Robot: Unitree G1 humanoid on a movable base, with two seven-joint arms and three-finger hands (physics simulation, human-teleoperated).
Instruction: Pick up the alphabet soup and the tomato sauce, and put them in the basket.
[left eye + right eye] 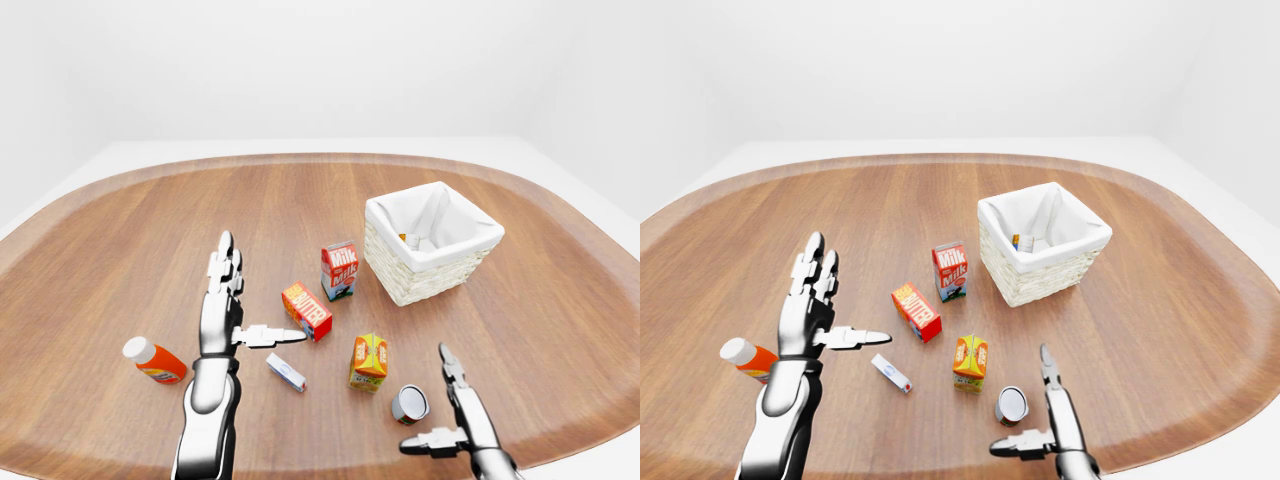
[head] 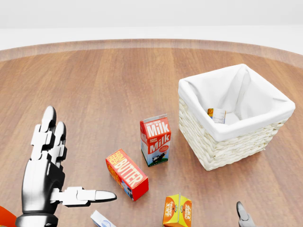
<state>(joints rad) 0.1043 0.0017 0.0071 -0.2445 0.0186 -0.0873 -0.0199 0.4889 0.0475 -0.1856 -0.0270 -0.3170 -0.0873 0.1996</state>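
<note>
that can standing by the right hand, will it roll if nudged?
Unlikely. The can stands upright on the table, so a side push should slide or tip it. Its smooth metal looks slippery. The open right robot hand sits just beside it.

The basket [image 1: 440,275] is square and woven, pale, with a white cloth inside. It stands upright on the brown table, open at the top.

One small can [image 2: 217,115] lies deep inside the basket, against the cloth. Only a bit of its orange and white label shows.

A second can [image 1: 410,404] stands upright on the table, with its round silver end showing. The basket is well apart from it, at about 1 o'clock. The labels are too small to tell soup from sauce.
</note>
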